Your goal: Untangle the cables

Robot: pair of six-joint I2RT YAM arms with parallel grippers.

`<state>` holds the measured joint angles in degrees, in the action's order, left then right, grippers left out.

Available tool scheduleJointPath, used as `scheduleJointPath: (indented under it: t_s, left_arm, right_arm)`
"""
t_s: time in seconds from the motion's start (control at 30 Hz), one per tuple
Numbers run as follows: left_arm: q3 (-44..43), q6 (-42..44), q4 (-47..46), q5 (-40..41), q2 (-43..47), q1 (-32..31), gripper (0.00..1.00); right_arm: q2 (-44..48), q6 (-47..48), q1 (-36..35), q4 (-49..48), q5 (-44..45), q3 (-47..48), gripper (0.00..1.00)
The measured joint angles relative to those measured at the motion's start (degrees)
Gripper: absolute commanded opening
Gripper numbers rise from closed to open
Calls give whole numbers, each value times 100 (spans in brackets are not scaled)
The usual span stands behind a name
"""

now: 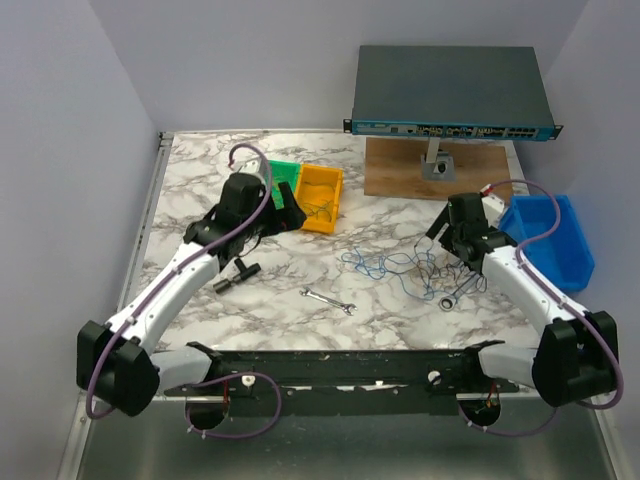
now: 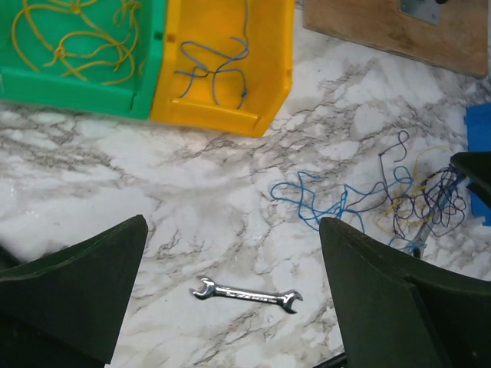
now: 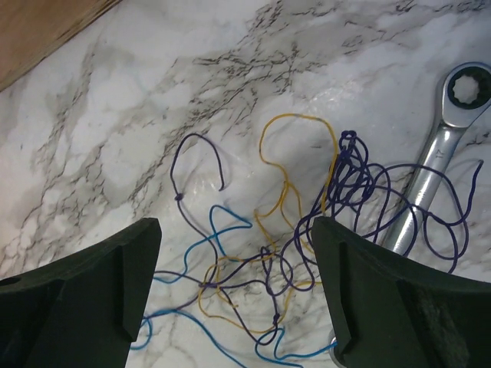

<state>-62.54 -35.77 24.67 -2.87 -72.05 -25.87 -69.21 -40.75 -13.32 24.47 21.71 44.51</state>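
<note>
Top external view: a tangle of thin, thread-like blue, purple and yellow cables (image 1: pixel 400 266) lies on the white marble-patterned counter (image 1: pixel 200 180), right of centre and just in front of the right end effector (image 1: pixel 443 243). The right wrist view looks down on this tangle. That end effector's 2 dark fingers (image 3: pixel 84 284) stand wide apart and grip nothing, and loops of wire on the counter show in the gap between them. A silver ratcheting ring wrench (image 3: pixel 437 146) lies at the tangle's right side, with purple loops crossing over its handle.

The left end effector (image 1: pixel 290 214) is at the far left part of the counter, beside a green plastic bin (image 1: pixel 285 168) and a yellow plastic bin (image 1: pixel 322 190) that sit touching side by side. In the left wrist view its 2 fingers are also spread wide, with nothing between them. The green bin holds yellow wires (image 2: pixel 69 38), and the yellow bin holds 1 grey-blue wire (image 2: pixel 215 65).

A small silver open-ended wrench (image 2: pixel 247 294) lies alone on the counter near the middle, to the left of the tangle. A blue plastic bin (image 1: pixel 545 225) sits at the right edge beside the right arm. At the back, a dark flat network switch (image 1: pixel 450 90) stands above a brown wooden board (image 1: pixel 400 170).
</note>
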Motion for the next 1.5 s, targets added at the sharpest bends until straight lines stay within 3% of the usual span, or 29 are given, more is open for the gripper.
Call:
scheduleJointPath:
  t_s: [0.23, 0.5, 0.83, 1.07, 1.2, 1.33, 1.43, 1.5]
  left_arm:
    - [2210, -446, -1196, 278, 1217, 57, 99]
    - [3720, -450, -2594, 293, 2293, 57, 98]
    - [3974, 234, -3641, -619, 2476, 55, 99]
    - [4188, 352, -4015, -992, 2656, 50, 99]
    - [4188, 367, -4135, -1185, 2577, 33, 99]
    - [4188, 380, -4188, -1290, 2568, 22, 99]
    - [4188, 385, -4234, -1331, 2557, -4, 99]
    - [4188, 385, -4251, -1346, 2553, -13, 99]
  right_arm:
    - [-765, 4, 59, -122, 553, 334, 88]
    - [-1368, 354, 286, -326, 1067, 592, 87]
    - [-2140, 761, 402, -461, 977, 975, 65]
    - [-2044, 844, 402, -461, 883, 898, 65]
    - [-2015, 870, 402, -455, 885, 824, 82]
    - [-2087, 861, 402, -374, 981, 798, 85]
    - [-2286, 850, 402, -361, 994, 798, 67]
    - [-2417, 848, 402, -363, 966, 780, 48]
